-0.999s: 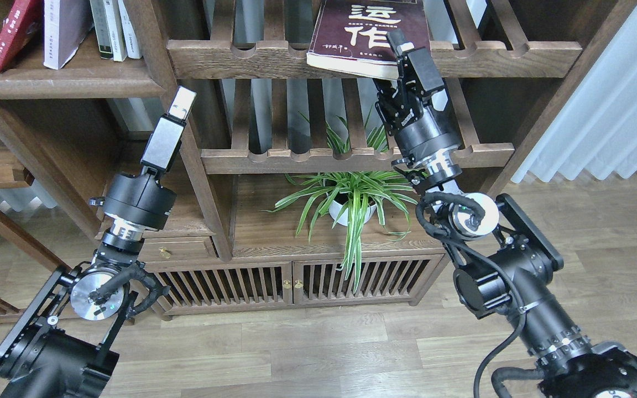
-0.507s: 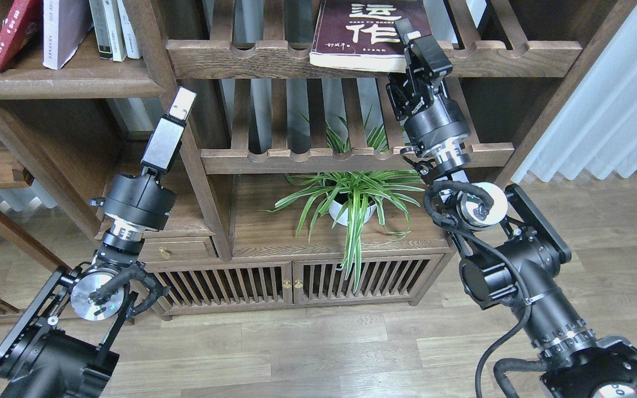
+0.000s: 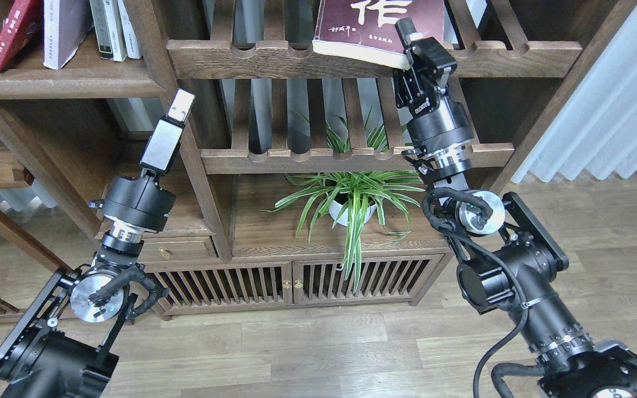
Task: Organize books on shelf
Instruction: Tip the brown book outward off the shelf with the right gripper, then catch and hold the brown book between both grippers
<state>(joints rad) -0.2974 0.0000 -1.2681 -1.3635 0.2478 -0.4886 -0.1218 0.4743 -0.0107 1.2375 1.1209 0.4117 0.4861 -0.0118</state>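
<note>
Dark-brown shelving fills the view above a wood-plank floor, with a white curtain [image 3: 617, 94] at the right and a potted spider plant [image 3: 351, 202] in the middle bay. The right gripper [image 3: 407, 47] is closed on the near right corner of the maroon book [image 3: 376, 25], 1 finger over the cover and the rest under the page block. That corner hold probably lets the arm lift and carry the book, now tilted with its near edge raised off the upper slatted rack [image 3: 241, 58]. The book lies cover up, its large white characters reading upright from here. Its top runs out of frame, so the long axis seems to point away from the robot into the rack.

The solid shelf [image 3: 75, 83] at upper left already carries a red book [image 3: 11, 33] and a white-and-lavender book [image 3: 61, 30], both leaning, beside 3 thin pale volumes [image 3: 114, 27]. That looks like the maroon book's destination.

The left gripper [image 3: 180, 105] hangs raised in front of a shelf post, holding nothing; whether its fingers are parted I cannot tell.
</note>
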